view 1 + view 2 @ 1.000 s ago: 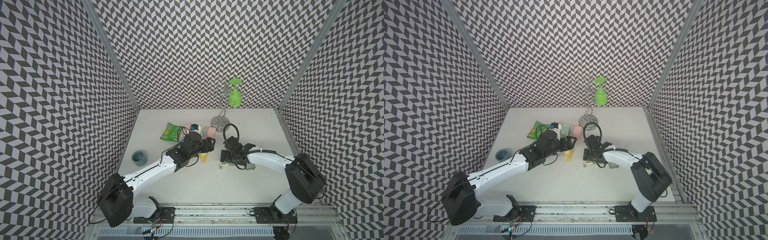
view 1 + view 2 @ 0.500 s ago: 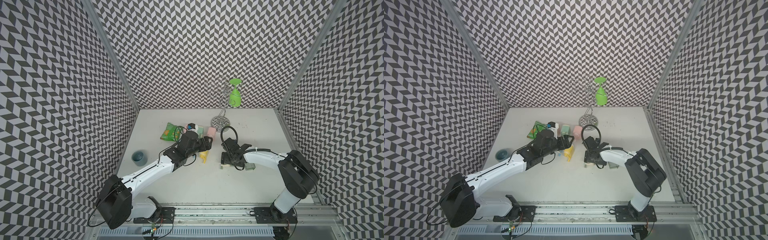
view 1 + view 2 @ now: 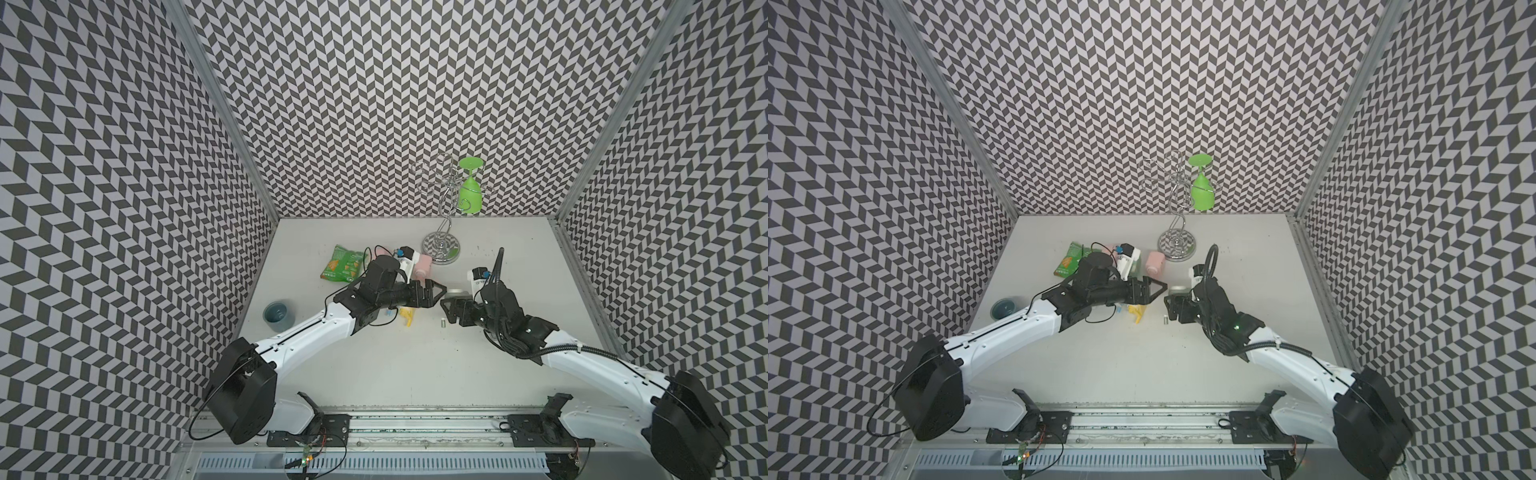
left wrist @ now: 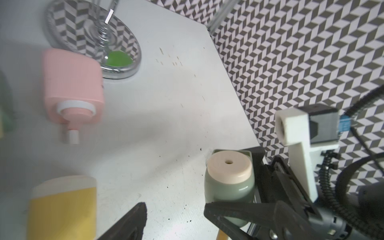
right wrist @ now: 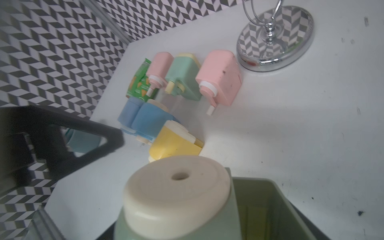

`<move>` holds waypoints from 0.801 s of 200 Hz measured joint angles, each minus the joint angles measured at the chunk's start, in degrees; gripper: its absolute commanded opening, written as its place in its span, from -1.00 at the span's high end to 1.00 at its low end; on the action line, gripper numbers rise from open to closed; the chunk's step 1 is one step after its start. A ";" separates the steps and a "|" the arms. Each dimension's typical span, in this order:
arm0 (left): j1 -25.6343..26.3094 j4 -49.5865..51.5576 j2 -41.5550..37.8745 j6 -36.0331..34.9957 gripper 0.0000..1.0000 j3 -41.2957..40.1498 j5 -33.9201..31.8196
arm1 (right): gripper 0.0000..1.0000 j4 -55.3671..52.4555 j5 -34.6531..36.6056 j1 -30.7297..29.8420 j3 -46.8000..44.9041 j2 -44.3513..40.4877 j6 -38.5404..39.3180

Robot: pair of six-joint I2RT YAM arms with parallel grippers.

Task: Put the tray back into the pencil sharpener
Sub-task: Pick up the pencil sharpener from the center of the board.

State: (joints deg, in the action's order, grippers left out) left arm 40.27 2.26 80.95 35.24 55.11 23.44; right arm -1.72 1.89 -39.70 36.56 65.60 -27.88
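Note:
The pencil sharpener [image 5: 176,199], sage green with a cream round cap, fills the near part of the right wrist view. My right gripper [image 3: 451,308] is shut on it just above the table. The tray [image 5: 270,205], an open sage-green box, lies against the sharpener's body behind the cap. How far in it sits I cannot tell. My left gripper [image 4: 176,216] stands open and empty right beside the sharpener [image 4: 228,178], with one black finger [image 4: 239,209] crossing in front of its lower body. In both top views the two grippers nearly meet at mid-table [image 3: 1163,291].
A cluster of pink [image 5: 218,76], mint, blue and yellow [image 5: 172,143] sharpeners lies left of centre beside a green snack bag [image 3: 341,268]. A chrome glass rack [image 3: 441,248] with a green glass stands behind. A blue cup [image 3: 277,316] is at the left, and a small grey piece [image 3: 443,322] by the right gripper.
My left gripper has moved right towards the sharpener and its jaws now stand wider. The right arm's elbow has swung lower and outward, with its gripper staying on the sharpener.

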 measured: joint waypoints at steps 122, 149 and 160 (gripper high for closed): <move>0.81 4.79 6.93 -7.67 -0.49 6.45 6.40 | -0.44 10.29 -1.20 -4.13 -3.96 -0.33 9.51; 0.87 6.16 9.03 -8.83 -0.40 6.54 7.80 | -0.45 8.96 0.55 -5.66 -3.93 1.68 11.08; 1.01 6.80 9.92 -9.29 -0.38 6.54 8.28 | -0.45 8.26 1.62 -6.36 -3.93 2.45 12.00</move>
State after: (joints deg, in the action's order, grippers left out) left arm 41.28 9.06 90.87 25.96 61.65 31.73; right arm 6.55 3.51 -46.06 32.62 68.05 -15.88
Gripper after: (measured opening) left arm 0.701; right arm 0.880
